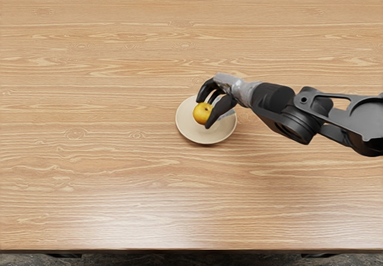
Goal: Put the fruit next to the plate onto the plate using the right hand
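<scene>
A wide wooden table point(90, 158) with pale, streaky grain fills the head view, seen from above at a slant; a small round plate point(200, 134), cream-coloured with a shallow rim, lies near the table's middle, roughly halfway between the far and near edges and well clear of every corner. The fruit point(202, 113) is small, round and smooth, yellow-orange with a slightly darker shade on its underside; it sits over the plate's inner area, toward the plate's far side; whether it touches the plate or hangs just above it cannot be told. The right hand point(216, 98) is curled around the fruit; its dark fingers point(206, 89) arch over the top and far side, while the thumb point(218, 111) presses in from the side nearer the right edge, so the fruit is pinched between them. The grey and black right arm point(299, 115) reaches in from the table's right edge.
</scene>
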### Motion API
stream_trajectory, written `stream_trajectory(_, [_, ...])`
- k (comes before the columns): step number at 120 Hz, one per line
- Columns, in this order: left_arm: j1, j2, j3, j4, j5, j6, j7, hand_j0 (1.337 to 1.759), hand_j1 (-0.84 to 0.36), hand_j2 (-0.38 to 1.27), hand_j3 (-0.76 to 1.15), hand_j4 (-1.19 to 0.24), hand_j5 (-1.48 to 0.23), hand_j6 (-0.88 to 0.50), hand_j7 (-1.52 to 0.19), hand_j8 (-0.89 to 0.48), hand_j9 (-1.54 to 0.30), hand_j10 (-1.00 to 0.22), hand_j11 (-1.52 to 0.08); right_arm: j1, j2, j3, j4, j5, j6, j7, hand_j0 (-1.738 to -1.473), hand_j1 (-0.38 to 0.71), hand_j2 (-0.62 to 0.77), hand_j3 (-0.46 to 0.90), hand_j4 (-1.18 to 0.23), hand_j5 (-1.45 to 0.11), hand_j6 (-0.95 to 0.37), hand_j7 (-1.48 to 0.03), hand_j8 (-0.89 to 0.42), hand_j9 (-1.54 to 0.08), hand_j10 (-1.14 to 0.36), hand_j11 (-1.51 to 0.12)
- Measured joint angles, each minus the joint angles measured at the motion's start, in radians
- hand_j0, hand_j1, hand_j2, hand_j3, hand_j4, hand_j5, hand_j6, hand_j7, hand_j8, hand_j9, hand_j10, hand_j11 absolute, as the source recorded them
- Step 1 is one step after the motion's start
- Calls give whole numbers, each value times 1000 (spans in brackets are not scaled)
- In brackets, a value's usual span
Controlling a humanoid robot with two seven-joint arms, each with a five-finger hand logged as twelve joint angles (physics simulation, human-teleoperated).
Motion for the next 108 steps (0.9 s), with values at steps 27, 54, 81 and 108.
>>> stream_trajectory(27, [1,0,0,0,0,0,0,1658,325,4,0,-21,-27,-21,-27,-21,-26,-21,-26,-5,43,1,-35,0,-7,5,-1658,255,307,0,-625,-845,-488,-826,-483,-844,-625,-845])
stream_trajectory(54, [0,0,0,0,0,0,0,1658,325,4,0,-21,-27,-21,-27,-21,-27,-21,-26,-5,72,2,-68,5,-10,6,-1658,161,51,0,-466,-617,-421,-610,-419,-616,-466,-617])
stream_trajectory(81, [0,0,0,0,0,0,0,1658,325,4,0,-21,-26,-21,-26,-21,-26,-21,-26,-10,66,49,-75,73,18,4,-1658,-124,8,0,-202,-266,-187,-264,-187,-266,-202,-266])
stream_trajectory(108, [0,0,0,0,0,0,0,1658,325,4,0,-21,-27,-21,-26,-21,-26,-21,-26,-34,5,149,-72,178,254,5,-1658,-274,3,0,-67,-88,-63,-88,-62,-88,-67,-88])
